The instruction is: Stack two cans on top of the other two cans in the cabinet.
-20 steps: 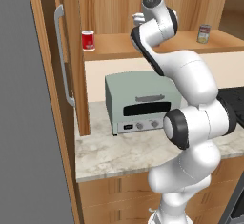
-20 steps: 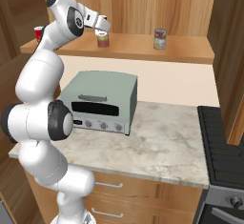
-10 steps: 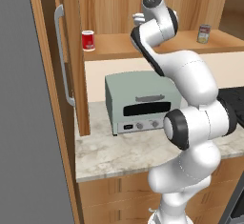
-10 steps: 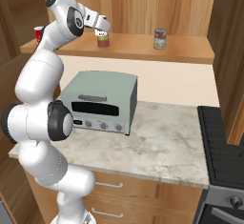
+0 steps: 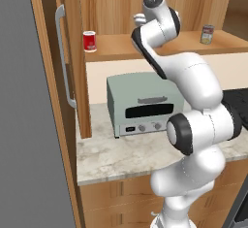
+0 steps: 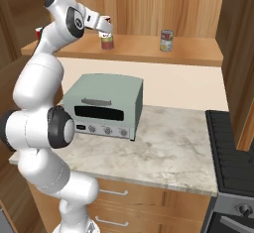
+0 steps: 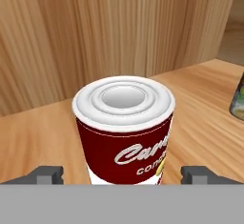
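the tall light-brown wood-grain cabinet door point(image 5: 53, 101) with its long grey bar handle point(image 5: 64, 59) stood open at the far left of the left base view. on the plank shelf point(image 5: 145, 50) just to its right, a small mostly red can with silver rims point(image 5: 89, 41) stood upright and alone near the shelf's left end. further right, the white arm reached up to the shelf, and in the right base view the two-finger gripper point(image 6: 105, 27) sat at the top of a stack: a dark red and white can point(image 6: 106, 35) resting on a yellowish and red can point(image 6: 107, 43). in the hand view the dark red can with a white lid point(image 7: 124, 130) stood upright between the two dark fingertips point(image 7: 45, 174), which were spread wide with a visible gap on each side, so the tool gripped nothing. to the right, well apart from the stack, a greenish-grey metal can with yellow and red label patches point(image 6: 166, 40) stood uncovered on the same shelf. below the shelf, a grey-green toaster oven point(image 6: 105, 105) rested on the marbled counter point(image 6: 168, 147).
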Tool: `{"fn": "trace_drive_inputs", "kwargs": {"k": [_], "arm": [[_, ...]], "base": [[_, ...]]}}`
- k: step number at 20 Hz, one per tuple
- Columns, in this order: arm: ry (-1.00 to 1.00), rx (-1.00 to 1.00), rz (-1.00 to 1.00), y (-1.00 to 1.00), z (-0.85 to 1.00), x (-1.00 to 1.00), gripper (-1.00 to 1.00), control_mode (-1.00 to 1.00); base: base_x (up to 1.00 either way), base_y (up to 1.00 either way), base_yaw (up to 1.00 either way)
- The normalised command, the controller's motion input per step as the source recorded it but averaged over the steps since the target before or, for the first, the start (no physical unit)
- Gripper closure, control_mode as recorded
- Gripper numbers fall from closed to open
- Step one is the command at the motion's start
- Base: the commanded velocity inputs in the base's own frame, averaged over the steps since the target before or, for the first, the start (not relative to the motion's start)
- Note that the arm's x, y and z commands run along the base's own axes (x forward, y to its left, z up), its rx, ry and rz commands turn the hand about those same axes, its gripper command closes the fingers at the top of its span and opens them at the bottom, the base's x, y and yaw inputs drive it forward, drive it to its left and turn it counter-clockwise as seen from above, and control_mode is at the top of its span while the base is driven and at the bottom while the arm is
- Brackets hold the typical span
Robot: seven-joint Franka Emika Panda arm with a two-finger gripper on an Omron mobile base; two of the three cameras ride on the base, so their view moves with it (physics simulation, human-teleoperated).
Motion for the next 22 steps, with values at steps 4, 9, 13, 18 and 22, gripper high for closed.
{"fn": "trace_drive_inputs", "kwargs": {"k": [4,9,13,18,22], "arm": [[0.00,0.00,0.00,0.13,-0.02,-0.27,-1.00,-1.00],[-0.02,0.01,0.00,0.12,-0.04,-0.38,-1.00,-1.00],[0.00,0.05,0.05,0.12,-0.04,-0.44,-1.00,-1.00],[0.00,0.07,0.18,0.18,-0.01,-0.41,-1.00,-1.00],[0.00,0.04,0.28,0.28,0.00,-0.31,-1.00,-1.00]], "base": [[0.00,0.00,0.00],[0.00,0.00,0.00],[0.00,0.00,0.00],[0.00,0.00,0.00],[0.00,0.00,0.00]]}}
